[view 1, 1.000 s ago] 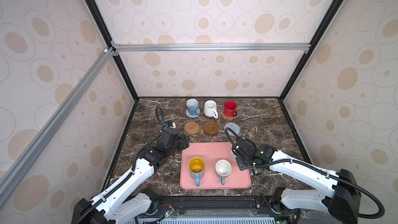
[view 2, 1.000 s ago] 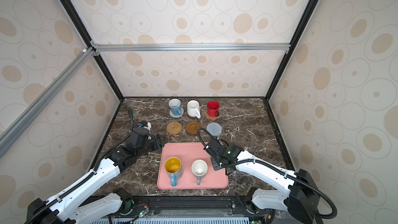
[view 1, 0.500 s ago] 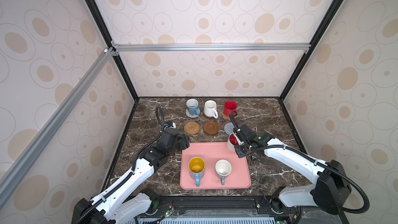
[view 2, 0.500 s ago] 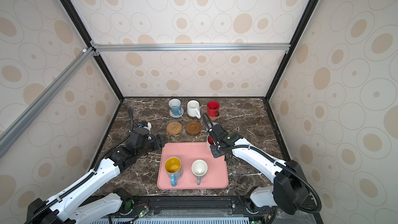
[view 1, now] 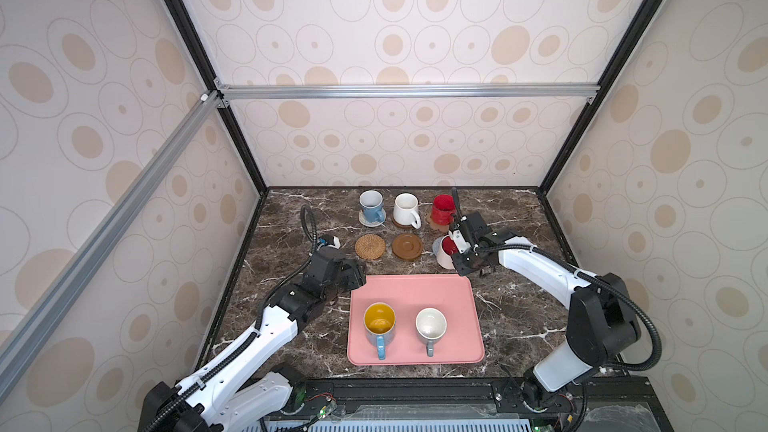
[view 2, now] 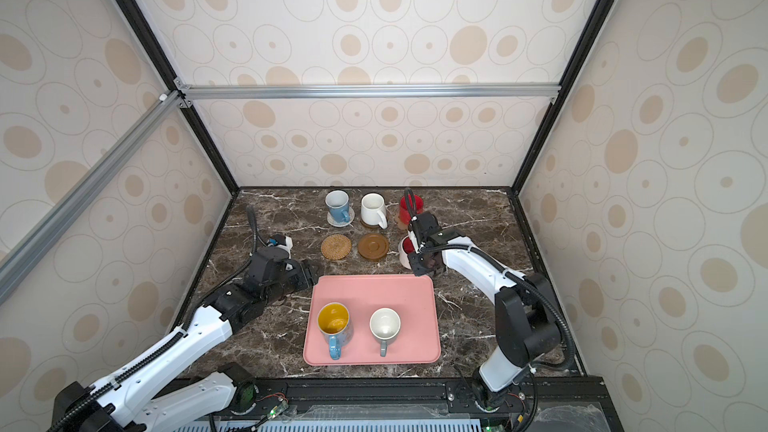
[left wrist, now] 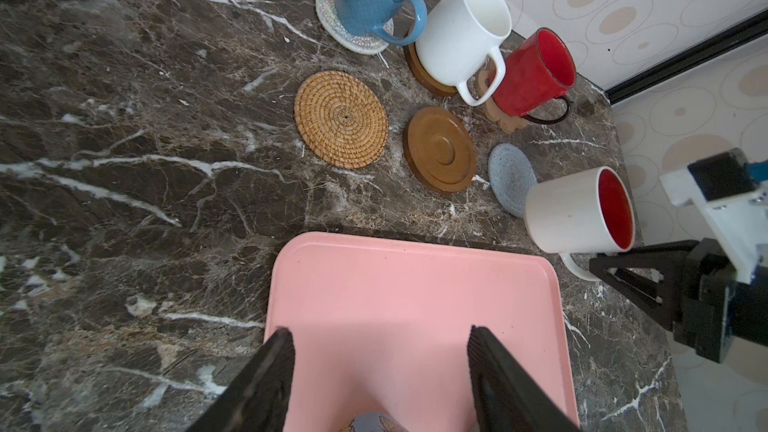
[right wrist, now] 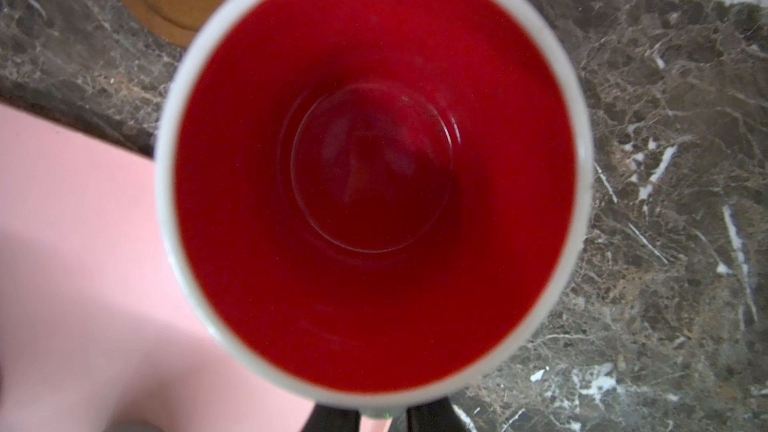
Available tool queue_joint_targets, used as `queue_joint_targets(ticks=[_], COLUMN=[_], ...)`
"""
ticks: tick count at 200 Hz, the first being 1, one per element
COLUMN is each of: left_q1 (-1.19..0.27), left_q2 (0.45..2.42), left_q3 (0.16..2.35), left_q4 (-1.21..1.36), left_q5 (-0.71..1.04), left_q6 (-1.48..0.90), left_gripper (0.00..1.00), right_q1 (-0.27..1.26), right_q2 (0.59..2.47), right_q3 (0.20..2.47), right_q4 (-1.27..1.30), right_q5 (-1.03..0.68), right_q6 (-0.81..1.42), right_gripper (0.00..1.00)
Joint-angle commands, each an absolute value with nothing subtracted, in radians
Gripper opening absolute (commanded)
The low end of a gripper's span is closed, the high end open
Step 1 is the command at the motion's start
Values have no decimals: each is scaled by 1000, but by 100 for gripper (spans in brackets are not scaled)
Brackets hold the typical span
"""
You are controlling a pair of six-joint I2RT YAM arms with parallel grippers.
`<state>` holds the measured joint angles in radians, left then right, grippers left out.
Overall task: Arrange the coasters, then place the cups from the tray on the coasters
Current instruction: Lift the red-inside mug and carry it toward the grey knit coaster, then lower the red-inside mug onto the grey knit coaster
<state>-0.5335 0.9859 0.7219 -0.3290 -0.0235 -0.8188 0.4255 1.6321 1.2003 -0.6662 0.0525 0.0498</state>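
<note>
Red-lined white mug (left wrist: 577,209) hangs tilted, its handle pinched tight in the right hand (right wrist: 381,416), just past the pink tray (view 1: 415,288) at 1 o'clock, overlapping the pale blue-grey coaster (left wrist: 509,176) on the counter (view 1: 291,209). Left hand (left wrist: 379,332) hovers half-wide and empty at the tray's 10 o'clock corner. Yellow-lined blue mug (view 1: 379,322) and white mug (view 1: 431,324) stand on the tray at 7 and 5 o'clock.

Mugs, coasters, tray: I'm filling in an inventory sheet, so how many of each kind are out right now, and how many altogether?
Mugs: 6
Coasters: 6
Tray: 1
Total: 13
</note>
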Motion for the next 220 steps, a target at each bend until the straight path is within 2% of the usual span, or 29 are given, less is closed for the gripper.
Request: queue_joint_targets(ticks=[1, 89, 220], left_q1=[-527, -526, -527], left_q2=[980, 983, 983], left_q3=[716, 719, 711], left_q4=[-309, -301, -288], left_q5=[-23, -23, -6], left_q6=[-838, -841, -839], left_gripper=[67, 68, 68], right_q1=[401, 346, 334], right_q2=[1658, 1823, 1884], right_q3=[1280, 1446, 1467], right_q4=[-629, -670, -676], right_q5=[26, 3, 20], right_q6=[-14, -85, -99], right_gripper=[7, 7, 7])
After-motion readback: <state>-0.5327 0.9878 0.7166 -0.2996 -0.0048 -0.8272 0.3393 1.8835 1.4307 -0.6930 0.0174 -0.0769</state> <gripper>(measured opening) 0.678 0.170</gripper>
